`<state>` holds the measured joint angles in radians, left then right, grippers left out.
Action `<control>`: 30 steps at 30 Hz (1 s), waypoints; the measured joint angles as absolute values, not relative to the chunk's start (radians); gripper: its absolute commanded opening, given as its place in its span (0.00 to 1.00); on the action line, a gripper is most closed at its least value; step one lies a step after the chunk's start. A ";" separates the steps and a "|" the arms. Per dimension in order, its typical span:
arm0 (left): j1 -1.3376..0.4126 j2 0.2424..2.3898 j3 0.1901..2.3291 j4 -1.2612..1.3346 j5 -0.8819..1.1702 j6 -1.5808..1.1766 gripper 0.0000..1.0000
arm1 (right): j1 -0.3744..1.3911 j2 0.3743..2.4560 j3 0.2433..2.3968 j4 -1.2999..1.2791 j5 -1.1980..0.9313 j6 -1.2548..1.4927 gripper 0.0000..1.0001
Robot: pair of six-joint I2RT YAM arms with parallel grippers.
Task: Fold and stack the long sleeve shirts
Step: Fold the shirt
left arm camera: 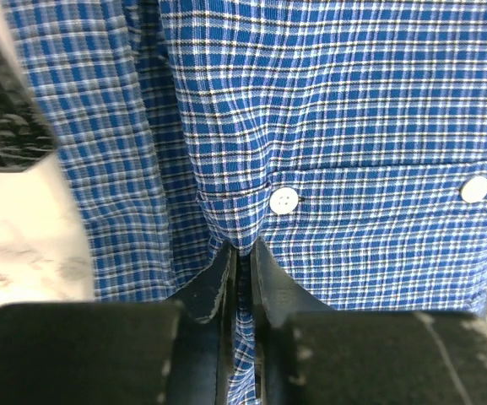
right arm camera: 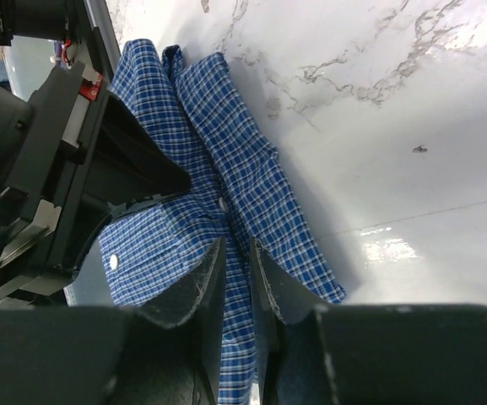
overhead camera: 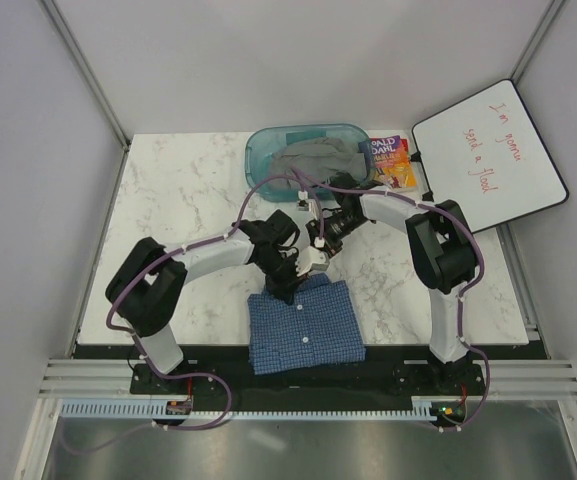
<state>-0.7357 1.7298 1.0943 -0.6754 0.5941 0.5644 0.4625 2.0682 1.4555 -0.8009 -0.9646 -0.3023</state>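
Nearly done with one shirt; stack not started

One checked shirt [overhead camera: 303,325] lies as a compact folded rectangle at the near-centre edge of the table [overhead camera: 188,200], buttons up. Left gripper [left arm camera: 241,249] and right gripper [right arm camera: 236,245] sit at its far edge, jaws almost closed, only the left pinching a ridge of its cloth. Left to do, I'd say: release, then fold the grey garment [overhead camera: 313,160] in the bin [overhead camera: 258,140]. Count: one folded shirt, one bin, one garment visible inside; more beneath, can't tell.
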 measured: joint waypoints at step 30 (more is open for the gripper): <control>-0.706 1.707 1.180 -0.583 0.392 0.735 0.02 | 0.502 2.275 1.596 -0.812 -0.942 -0.352 0.19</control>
